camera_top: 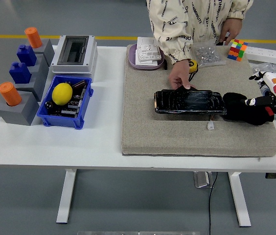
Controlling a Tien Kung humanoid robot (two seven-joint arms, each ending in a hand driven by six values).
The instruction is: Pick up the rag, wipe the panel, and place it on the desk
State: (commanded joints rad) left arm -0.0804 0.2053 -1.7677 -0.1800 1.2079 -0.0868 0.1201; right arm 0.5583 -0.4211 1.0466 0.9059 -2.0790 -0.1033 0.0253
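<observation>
**Rag at the panel's right end**

Our right hand (270, 104) comes in from the right edge, fingers closed on the black rag (245, 109), which lies bunched on the grey mat (177, 132) and touches the right end of the glossy black panel (189, 102). A person's hand (179, 76) rests on the panel's far edge. Farther left on the white table (103, 142) we see a blue bin (81, 120) holding a yellow lemon (62, 93).

Black five-fingered robot hand (259, 105), white forearm shell with orange markings
</observation>
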